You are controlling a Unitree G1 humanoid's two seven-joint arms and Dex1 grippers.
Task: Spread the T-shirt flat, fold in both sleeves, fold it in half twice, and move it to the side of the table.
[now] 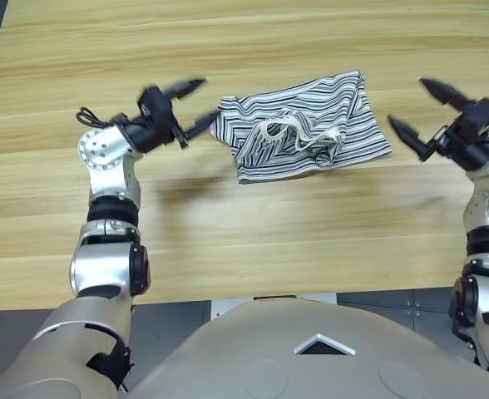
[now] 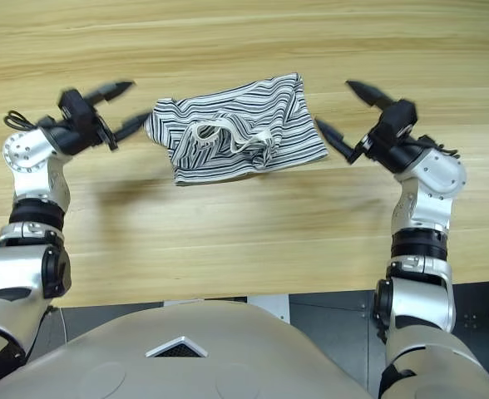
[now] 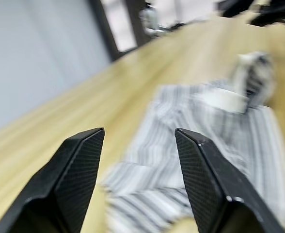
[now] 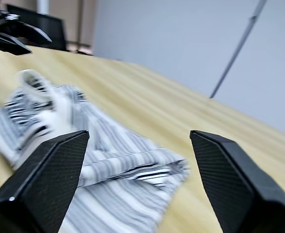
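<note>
The striped T-shirt [image 1: 311, 137] is lying in a loose, rumpled bundle on the wooden desk [image 1: 228, 233], towards the far middle of it, not spread flat. Its pale collar band [image 1: 288, 131] is showing twisted on top, near the middle of the cloth. I am holding my left hand [image 1: 208, 101] just at the shirt's left edge. The hand is released, with its two dark fingers parted wide and nothing between them. The nearer fingertip is sitting right at the corner of the fabric, though I cannot tell whether it is touching. In the left wrist view, the striped cloth is lying on the desk beyond the gap between those fingers [image 3: 79, 174]. I am holding my right hand [image 1: 406, 101] on the opposite side, near the shirt's right edge but apart from it. It is also released and grasping nothing, with its fingers parted wide. In the right wrist view, the crumpled shirt is lying on the desk between and beyond its fingers [image 4: 50, 179].
</note>
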